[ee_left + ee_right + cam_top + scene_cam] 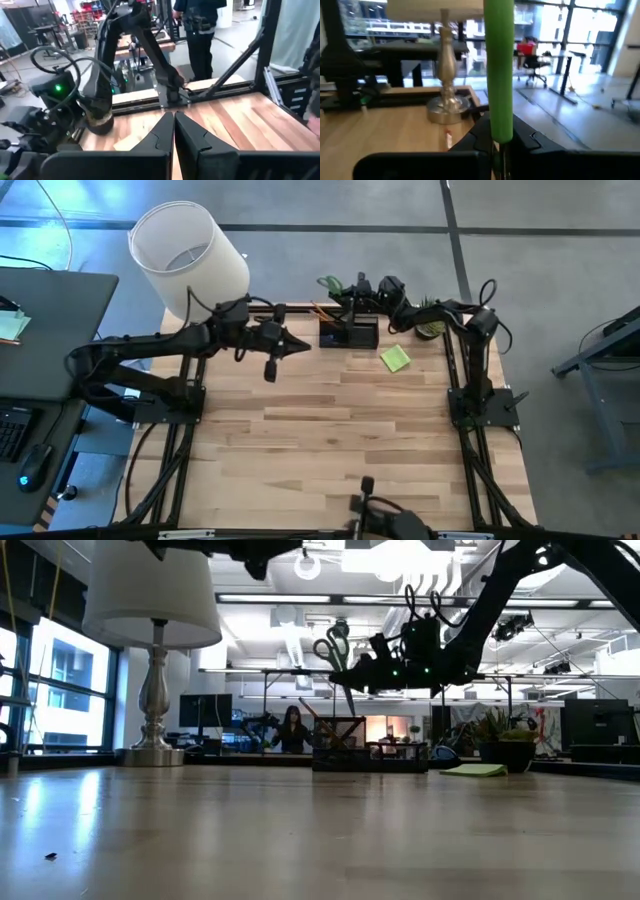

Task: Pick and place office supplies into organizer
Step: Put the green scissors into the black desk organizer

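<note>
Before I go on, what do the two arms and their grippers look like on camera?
Both are matte black jointed arms strung with looping black cables. The left gripper ends in two flat, tapering black fingers. The right gripper has similar dark angular fingers. Small green indicator lights glow on the right arm.

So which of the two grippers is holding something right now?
The right gripper, up over the organizer, has its jaws shut on the green-handled scissors. The left gripper is shut on nothing, above bare table.
</note>
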{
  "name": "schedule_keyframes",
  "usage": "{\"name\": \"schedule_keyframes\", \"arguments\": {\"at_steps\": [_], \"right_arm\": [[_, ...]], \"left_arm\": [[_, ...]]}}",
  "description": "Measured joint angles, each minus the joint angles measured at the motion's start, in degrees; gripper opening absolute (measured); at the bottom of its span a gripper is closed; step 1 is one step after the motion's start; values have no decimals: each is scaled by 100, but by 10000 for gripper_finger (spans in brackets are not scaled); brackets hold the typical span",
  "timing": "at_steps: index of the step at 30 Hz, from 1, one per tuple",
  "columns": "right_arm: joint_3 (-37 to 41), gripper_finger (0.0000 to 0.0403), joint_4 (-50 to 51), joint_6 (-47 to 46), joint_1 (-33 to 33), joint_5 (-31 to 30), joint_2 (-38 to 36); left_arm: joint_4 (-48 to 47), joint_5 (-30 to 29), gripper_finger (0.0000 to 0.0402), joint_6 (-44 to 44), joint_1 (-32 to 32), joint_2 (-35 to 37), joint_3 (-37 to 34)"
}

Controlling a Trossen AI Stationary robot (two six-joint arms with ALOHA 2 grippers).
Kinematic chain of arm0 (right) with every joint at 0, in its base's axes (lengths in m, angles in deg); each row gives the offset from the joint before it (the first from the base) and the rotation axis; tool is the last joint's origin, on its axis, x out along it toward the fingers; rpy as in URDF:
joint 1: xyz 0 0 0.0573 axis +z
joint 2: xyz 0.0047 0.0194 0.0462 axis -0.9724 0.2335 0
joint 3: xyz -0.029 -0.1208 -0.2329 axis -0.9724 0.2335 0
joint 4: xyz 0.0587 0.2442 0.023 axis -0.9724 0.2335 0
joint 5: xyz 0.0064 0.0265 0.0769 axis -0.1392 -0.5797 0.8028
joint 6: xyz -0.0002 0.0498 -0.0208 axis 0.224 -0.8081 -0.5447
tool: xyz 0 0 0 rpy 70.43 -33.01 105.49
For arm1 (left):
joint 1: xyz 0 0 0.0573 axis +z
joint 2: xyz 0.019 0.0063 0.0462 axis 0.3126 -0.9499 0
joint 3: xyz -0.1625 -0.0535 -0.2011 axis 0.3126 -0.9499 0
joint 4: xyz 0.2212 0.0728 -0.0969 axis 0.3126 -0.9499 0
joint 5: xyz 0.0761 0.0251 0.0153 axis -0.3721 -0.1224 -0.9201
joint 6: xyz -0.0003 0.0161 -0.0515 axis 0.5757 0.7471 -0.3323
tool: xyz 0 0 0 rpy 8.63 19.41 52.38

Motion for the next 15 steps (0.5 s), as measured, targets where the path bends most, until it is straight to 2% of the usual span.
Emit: {"name": "schedule_keyframes", "arguments": {"at_steps": [7, 15], "right_arm": [[-3, 6, 822, -111, -81, 36, -3], [-1, 25, 840, -501, 33, 167, -41]], "left_arm": [[-209, 198, 4, -22, -2, 284, 0], [-359, 191, 1, -15, -2, 300, 0]]}}
